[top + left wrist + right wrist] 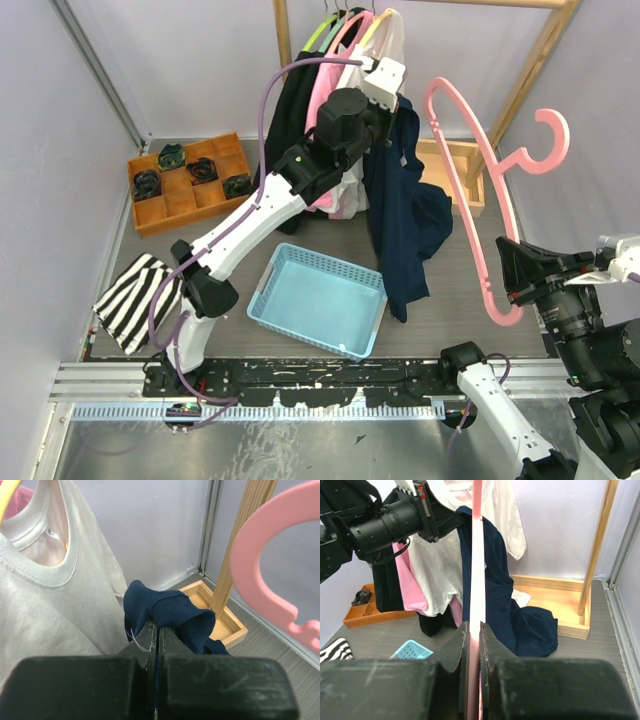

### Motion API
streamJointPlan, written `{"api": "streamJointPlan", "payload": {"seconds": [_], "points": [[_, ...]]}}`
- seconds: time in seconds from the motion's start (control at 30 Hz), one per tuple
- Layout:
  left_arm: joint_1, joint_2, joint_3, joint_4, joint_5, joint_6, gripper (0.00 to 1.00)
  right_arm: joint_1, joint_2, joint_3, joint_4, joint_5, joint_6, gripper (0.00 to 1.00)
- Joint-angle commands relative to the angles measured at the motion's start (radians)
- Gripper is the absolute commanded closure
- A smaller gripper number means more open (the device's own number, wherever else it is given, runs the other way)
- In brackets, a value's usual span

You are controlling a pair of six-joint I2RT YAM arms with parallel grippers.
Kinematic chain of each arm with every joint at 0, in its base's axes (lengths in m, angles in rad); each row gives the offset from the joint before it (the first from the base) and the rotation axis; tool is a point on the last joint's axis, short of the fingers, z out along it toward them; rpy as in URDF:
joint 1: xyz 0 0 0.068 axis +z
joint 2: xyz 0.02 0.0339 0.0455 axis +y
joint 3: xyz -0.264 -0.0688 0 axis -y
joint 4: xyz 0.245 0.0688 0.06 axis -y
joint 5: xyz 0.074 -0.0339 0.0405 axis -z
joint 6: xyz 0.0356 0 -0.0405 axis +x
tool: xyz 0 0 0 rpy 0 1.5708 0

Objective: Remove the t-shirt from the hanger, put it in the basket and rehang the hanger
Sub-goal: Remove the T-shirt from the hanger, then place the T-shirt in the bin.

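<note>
The navy t-shirt [405, 220] hangs limp from my left gripper [398, 100], its lower end trailing onto the floor and the rack base. In the left wrist view that gripper [157, 630] is shut on the navy t-shirt's ribbed collar [172, 611]. The pink hanger [470, 150] stands bare to the right of the shirt, apart from it, its hook pointing right. My right gripper [510, 280] is shut on the hanger's lower end. Seen from the right wrist, the hanger [477, 555] rises edge-on from the right gripper [474, 630], with the t-shirt [500, 595] behind it.
Black, pink and cream garments [340, 60] hang on the wooden rack [460, 165] behind my left arm. A cream shirt [50, 595] hangs just left of the left gripper. A light blue basket [320, 300] lies centre, an orange divided tray [190, 180] and a striped cloth [135, 300] to the left.
</note>
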Motion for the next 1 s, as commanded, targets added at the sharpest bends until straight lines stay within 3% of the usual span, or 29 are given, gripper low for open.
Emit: {"api": "streamJointPlan", "payload": {"seconds": [0.0,0.2,0.4,0.63,0.97], "points": [[0.005,-0.004,0.045,0.028,0.018,0.004,1.0,0.005,-0.006,0.022,0.079,0.074,0.01,0.99],[0.003,-0.153,-0.086,0.123,0.306,-0.03,1.0,0.005,0.017,0.003,0.076,0.231,0.041,0.99],[0.001,-0.237,-0.016,0.151,0.41,-0.038,1.0,0.004,0.005,-0.047,0.106,0.305,0.047,0.99],[0.001,-0.305,0.067,0.168,0.449,-0.049,1.0,0.004,-0.001,-0.099,0.122,0.311,0.035,1.0],[-0.004,-0.499,-0.003,0.216,0.434,-0.05,1.0,0.005,-0.022,-0.137,0.136,0.302,0.032,0.99]]}}
